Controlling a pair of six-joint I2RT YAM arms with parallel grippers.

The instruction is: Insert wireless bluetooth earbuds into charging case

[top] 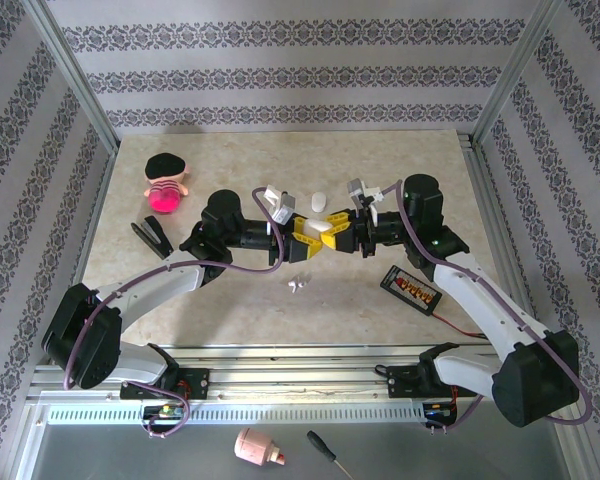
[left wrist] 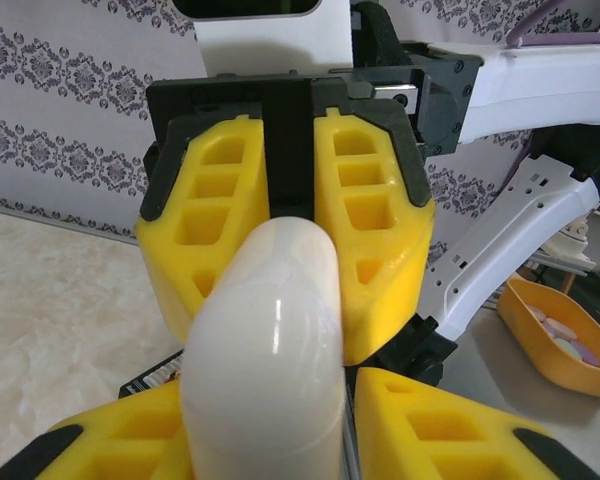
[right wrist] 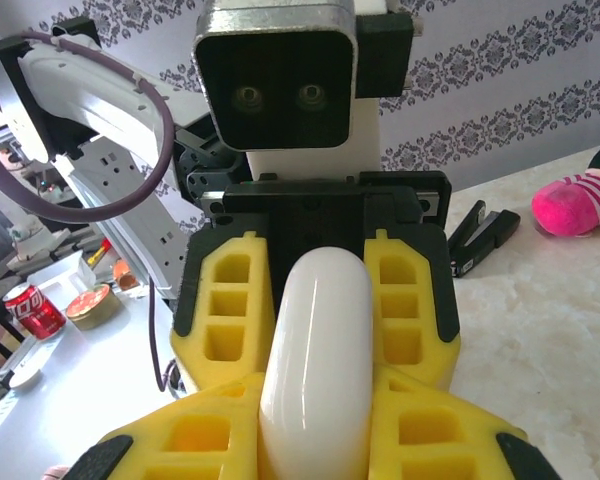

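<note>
Top view, centre: case [top: 326,226] mostly hidden between jaws of left gripper [top: 312,234] and right gripper [top: 339,237]; lid state unreadable. Both wrist views: case cut by bottom edge, far end buried in opposite jaws. Earbuds [top: 298,284] on counter [top: 340,300], below centre: too small to count. Right wrist view: toy [right wrist: 578,198] cut by right edge. Left wrist view: tray [left wrist: 545,348], lower right, cut by edge, contents blurred.

Clamping a white case [right wrist: 320,290] lengthwise in the right gripper [right wrist: 317,410], yellow fingers pressing on both sides. Facing the left gripper [right wrist: 317,330] head-on just ahead, with the case's far end pinched between its fingers. Passing a stapler [right wrist: 485,235] and pink toy [right wrist: 580,200] ahead-right, a red can [right wrist: 40,310] far left.
</note>
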